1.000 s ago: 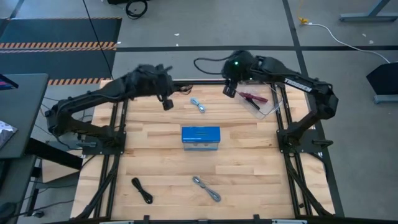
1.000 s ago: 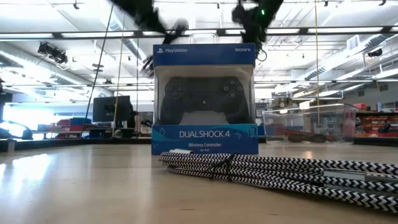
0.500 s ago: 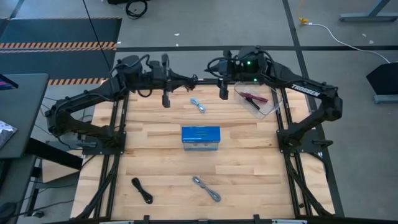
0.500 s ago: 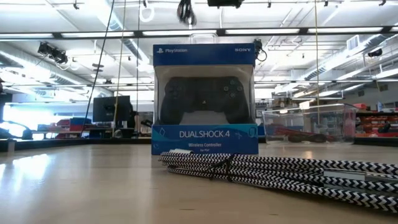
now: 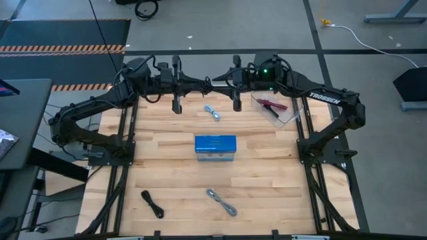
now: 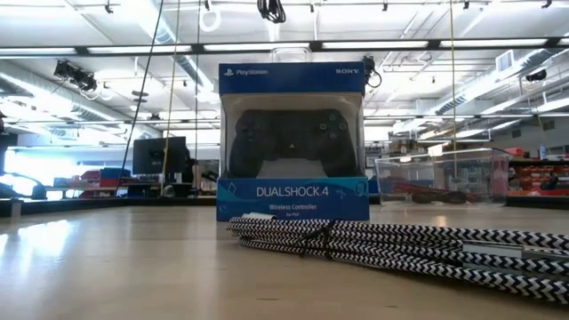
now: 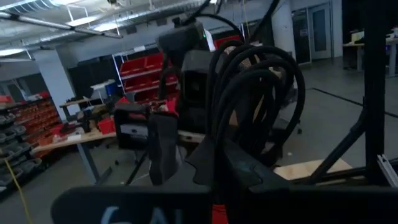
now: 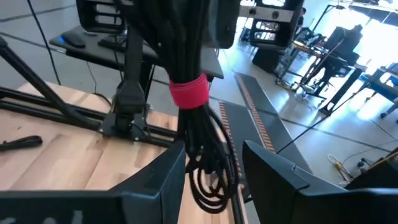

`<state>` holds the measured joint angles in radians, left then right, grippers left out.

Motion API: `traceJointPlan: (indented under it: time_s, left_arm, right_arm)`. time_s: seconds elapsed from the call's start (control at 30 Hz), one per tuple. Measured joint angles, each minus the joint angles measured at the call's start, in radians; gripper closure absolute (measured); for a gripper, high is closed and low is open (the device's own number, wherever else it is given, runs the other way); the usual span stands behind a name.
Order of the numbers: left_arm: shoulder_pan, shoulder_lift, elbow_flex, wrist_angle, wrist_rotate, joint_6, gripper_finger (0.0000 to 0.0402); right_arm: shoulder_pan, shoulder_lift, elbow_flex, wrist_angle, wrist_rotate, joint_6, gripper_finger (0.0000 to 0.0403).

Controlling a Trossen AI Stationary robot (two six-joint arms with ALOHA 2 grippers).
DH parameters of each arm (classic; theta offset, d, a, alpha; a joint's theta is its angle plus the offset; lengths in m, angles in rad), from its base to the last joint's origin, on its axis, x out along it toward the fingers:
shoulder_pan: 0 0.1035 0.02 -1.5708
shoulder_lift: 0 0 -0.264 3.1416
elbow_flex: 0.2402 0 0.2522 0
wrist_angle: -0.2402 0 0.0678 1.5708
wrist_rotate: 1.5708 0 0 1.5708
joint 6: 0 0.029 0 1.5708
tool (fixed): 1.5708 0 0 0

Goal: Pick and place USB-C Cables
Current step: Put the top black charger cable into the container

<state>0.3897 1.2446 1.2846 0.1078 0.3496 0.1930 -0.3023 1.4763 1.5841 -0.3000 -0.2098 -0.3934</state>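
Observation:
Besides a black one in my left gripper, four USB-C cable bundles show in the high view. The pale blue-white one (image 5: pixel 213 112) lies near the far edge, the silver-grey one (image 5: pixel 221 202) and the black one (image 5: pixel 153 205) near the front, and the red one (image 5: pixel 270 105) inside the clear bin (image 5: pixel 293 113). The silver-grey bundle (image 6: pixel 400 244) also fills the low view's foreground. My left gripper (image 5: pixel 177 104) and right gripper (image 5: pixel 236 103) hang over the far edge, either side of the pale cable and high above it. The right gripper (image 8: pixel 214 180) is open and holds nothing.
A blue DualShock 4 box (image 5: pixel 215 148) stands upright at the table's middle (image 6: pixel 293 142). The clear bin (image 6: pixel 442 178) sits at the far right corner. Black frame rails run along the table's left and right sides. Bare wood lies between the box and the front cables.
Both arms have folded back toward the far edge and risen; in the low view their grippers have left the picture's top. The right gripper has moved left, away from the bin. The cables on the table, the box and bin have stayed put.

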Motion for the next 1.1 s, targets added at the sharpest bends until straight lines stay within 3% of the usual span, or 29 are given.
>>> traceJointPlan:
  time_s: [0.27,0.5,0.6,0.77,0.93,1.1]
  left_arm:
    - [-0.001,0.027,-0.001,0.026,0.014,-0.022,0.0389]
    - [-0.013,0.053,0.000,0.074,0.032,-0.026,0.0389]
    - [-0.013,0.053,0.000,0.070,0.031,-0.026,0.0388]
    - [-0.013,0.050,0.000,0.071,-0.009,-0.055,0.0373]
    - [-0.010,0.045,0.000,0.039,-0.038,-0.102,0.0339]
    - [0.003,0.022,0.000,-0.128,-0.058,-0.075,0.0304]
  right_arm:
    - [0.044,0.056,0.002,0.156,0.002,-0.007,0.0237]
    - [0.048,0.078,0.000,0.165,0.027,-0.019,0.0239]
    - [0.051,0.072,0.000,0.156,0.076,-0.023,0.0260]
    - [0.052,0.062,0.000,0.141,0.113,-0.043,0.0350]
    - [0.052,0.061,0.000,0.098,0.189,-0.056,0.0349]
    - [0.051,0.046,0.000,0.056,0.241,-0.056,0.0349]
